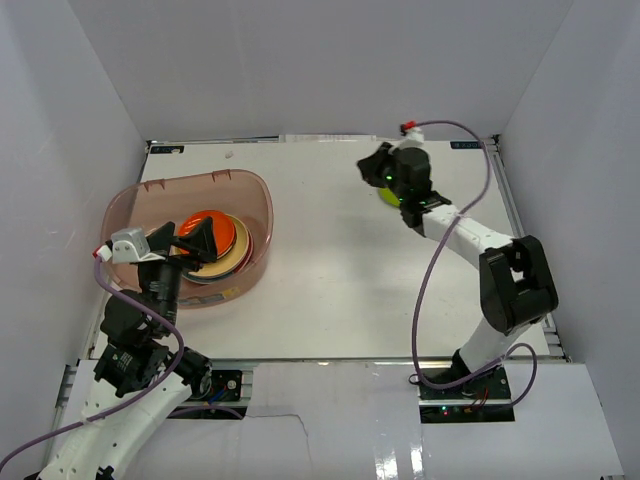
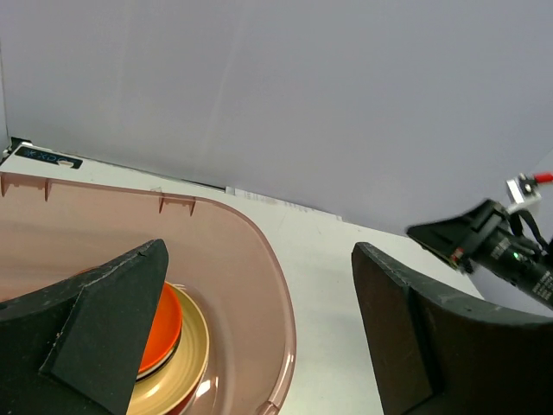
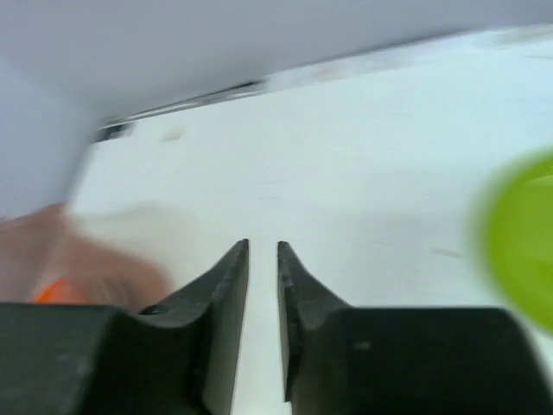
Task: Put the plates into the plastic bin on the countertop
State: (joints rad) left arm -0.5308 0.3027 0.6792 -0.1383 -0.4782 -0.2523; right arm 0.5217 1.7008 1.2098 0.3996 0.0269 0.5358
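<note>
The translucent pinkish-brown plastic bin (image 1: 262,195) stands at the left of the white countertop (image 1: 340,270). It holds a stack of plates with an orange plate (image 1: 222,232) on top and a cream-yellow plate (image 2: 194,346) under it. My left gripper (image 1: 187,243) hangs open and empty over the bin's right half; in the left wrist view (image 2: 259,251) its jaws straddle the bin rim (image 2: 281,303). A lime green plate (image 1: 386,195) lies at the back right, mostly hidden under my right gripper (image 1: 372,165). In the right wrist view the right gripper (image 3: 263,246) has its jaws nearly together and empty, and the lime plate (image 3: 523,233) is blurred to its right.
White walls enclose the countertop on three sides. The right arm's head (image 2: 484,238) shows at the right of the left wrist view. The bin (image 3: 52,251) is a blur at the far left of the right wrist view.
</note>
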